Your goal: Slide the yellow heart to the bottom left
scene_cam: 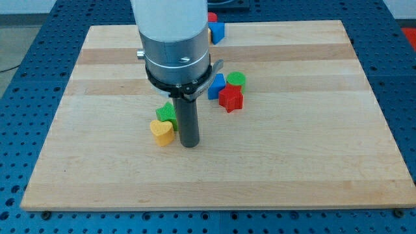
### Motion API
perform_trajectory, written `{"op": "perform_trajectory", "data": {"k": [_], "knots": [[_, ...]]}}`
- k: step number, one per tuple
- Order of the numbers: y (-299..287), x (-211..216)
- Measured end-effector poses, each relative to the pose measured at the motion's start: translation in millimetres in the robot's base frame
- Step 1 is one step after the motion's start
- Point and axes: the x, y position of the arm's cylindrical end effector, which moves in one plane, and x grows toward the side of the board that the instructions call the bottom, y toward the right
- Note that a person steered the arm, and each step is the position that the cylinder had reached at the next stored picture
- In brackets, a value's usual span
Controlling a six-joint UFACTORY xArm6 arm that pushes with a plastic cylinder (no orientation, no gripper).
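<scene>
The yellow heart [162,131] lies on the wooden board [292,162], left of the middle. A green block [167,113] touches its upper right side. My tip [190,143] is just to the right of the yellow heart, close beside it, with a narrow gap. The arm's white and grey body rises above the tip and hides the board behind it.
A blue block [216,85], a green round block [236,80] and a red star block [231,99] cluster right of the arm. A blue block [217,31] and a red block [212,17] sit at the view's top, partly hidden by the arm.
</scene>
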Motion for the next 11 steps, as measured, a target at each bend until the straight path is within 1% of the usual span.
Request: {"op": "perform_trajectory", "data": {"k": [2,4,5,7,8,10,11], "knots": [[-22,0],[-23,-17],[-38,-17],[-76,-30],[-89,-48],[-148,-48],[-177,-35]]}}
